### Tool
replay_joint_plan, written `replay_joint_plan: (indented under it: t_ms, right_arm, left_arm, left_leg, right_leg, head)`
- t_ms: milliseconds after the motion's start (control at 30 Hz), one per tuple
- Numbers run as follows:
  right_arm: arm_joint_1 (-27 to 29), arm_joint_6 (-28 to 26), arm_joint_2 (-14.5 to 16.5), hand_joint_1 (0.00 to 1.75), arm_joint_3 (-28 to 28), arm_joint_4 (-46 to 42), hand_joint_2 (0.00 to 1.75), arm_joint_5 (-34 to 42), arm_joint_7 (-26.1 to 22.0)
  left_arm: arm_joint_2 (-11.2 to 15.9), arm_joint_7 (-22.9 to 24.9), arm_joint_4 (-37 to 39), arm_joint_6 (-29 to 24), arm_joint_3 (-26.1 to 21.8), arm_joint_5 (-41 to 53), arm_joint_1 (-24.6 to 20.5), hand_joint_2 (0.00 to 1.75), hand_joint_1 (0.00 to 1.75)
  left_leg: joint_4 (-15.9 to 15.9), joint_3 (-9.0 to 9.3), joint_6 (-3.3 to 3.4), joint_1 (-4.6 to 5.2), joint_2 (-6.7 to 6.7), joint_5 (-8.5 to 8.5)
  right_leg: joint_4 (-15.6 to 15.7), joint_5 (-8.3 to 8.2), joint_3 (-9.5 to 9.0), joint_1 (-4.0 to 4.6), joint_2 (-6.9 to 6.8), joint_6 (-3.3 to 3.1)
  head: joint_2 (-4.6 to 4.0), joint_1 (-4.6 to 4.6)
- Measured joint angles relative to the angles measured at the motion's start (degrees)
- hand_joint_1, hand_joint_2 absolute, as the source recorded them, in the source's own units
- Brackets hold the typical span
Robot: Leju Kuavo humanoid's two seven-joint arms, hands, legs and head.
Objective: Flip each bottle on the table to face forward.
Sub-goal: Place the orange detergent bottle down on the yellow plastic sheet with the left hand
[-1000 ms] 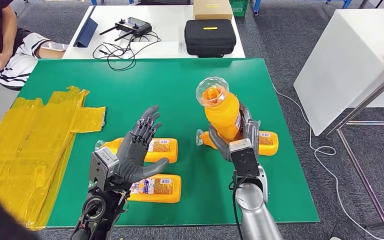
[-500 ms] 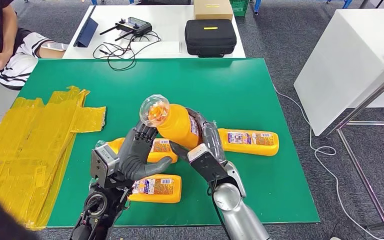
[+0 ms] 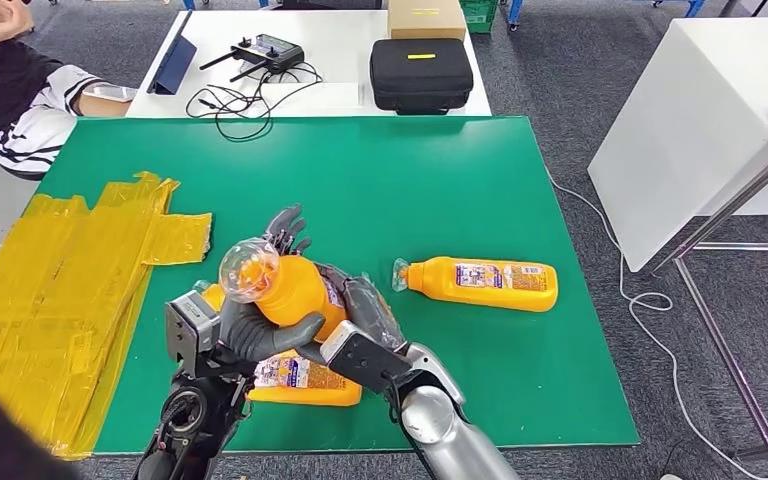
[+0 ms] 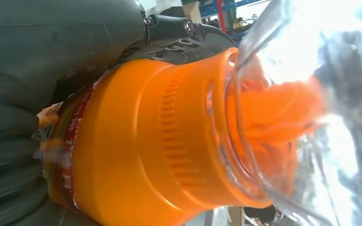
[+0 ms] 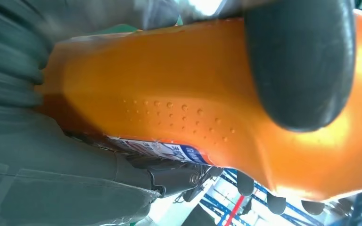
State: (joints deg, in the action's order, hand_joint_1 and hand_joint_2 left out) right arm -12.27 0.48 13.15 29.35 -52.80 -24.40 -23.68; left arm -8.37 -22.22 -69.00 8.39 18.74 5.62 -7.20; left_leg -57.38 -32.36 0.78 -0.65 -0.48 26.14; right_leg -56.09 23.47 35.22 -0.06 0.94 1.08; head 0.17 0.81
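Note:
My right hand grips an orange bottle by its body and holds it tilted over the table's front left, clear cap up and to the left. The bottle lies against the palm of my left hand, whose thumb reaches under it while its fingers stand spread behind it. Up close, the left wrist view shows the bottle's shoulder and cap. The right wrist view shows my thumb pressed on the bottle. Three more orange bottles lie flat: one right, one front, one mostly hidden.
Crumpled yellow plastic sheet covers the left side of the green table. A white table behind carries a black case, a controller and cables. A person sits at the far left. A white table stands right.
My right hand has carried the bottle from the right middle of the table leftward and down, tilting it, into my left hand's palm. The person's hand has risen.

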Motion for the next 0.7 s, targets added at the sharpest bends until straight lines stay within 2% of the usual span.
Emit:
replay_joint_plan:
  t_ms: [133,167,267,300,700]
  right_arm:
    - [-0.6,0.0,0.0,1.75,0.6,1.3,1.75,0.0,0.3]
    - [-0.7,-0.1,0.0,1.75,0.7,1.5,1.75,0.0,0.3]
    - [-0.9,-0.2,0.0,1.75,0.8,2.1,1.75,0.0,0.3]
    - [-0.9,-0.2,0.0,1.75,0.9,2.3,1.75,0.1,0.3]
    - [-0.8,-0.7,-0.1,1.75,1.0,3.1,1.75,0.3,0.7]
  left_arm:
    - [0.0,0.3,0.0,-0.4,-0.2,0.3,0.1,1.75,0.00]
    - [0.0,0.5,0.0,-0.7,-0.2,0.4,0.1,1.75,0.25]
    - [0.0,0.9,0.1,-1.6,-0.2,0.8,0.1,1.75,1.56]
    - [0.0,1.0,0.2,-2.0,-0.2,0.9,0.1,1.75,1.75]
    - [0.0,0.9,1.3,-3.8,-0.4,0.8,-0.1,1.75,1.75]
  left_leg:
    - [0.0,0.00,0.00,0.01,0.01,0.00]
    - [0.0,0.00,0.00,0.01,0.01,0.00]
    - [0.0,0.00,0.00,0.00,0.01,0.00]
    - [0.0,0.00,0.00,0.00,0.01,0.00]
    - [0.0,0.01,0.00,0.00,0.01,0.00]
  right_leg:
    - [0.0,0.00,0.00,0.00,0.00,0.00]
    - [0.0,0.00,0.00,0.00,0.00,0.00]
    - [0.0,0.00,0.01,0.00,0.00,0.00]
    - [0.0,0.00,0.01,0.00,0.00,0.00]
    - [0.0,0.00,0.03,0.00,0.00,0.00]
  head:
    - [0.00,0.00]
    - [0.00,0.00]
    - [0.00,0.00]
    - [0.00,0.00]
    - [0.00,0.00]
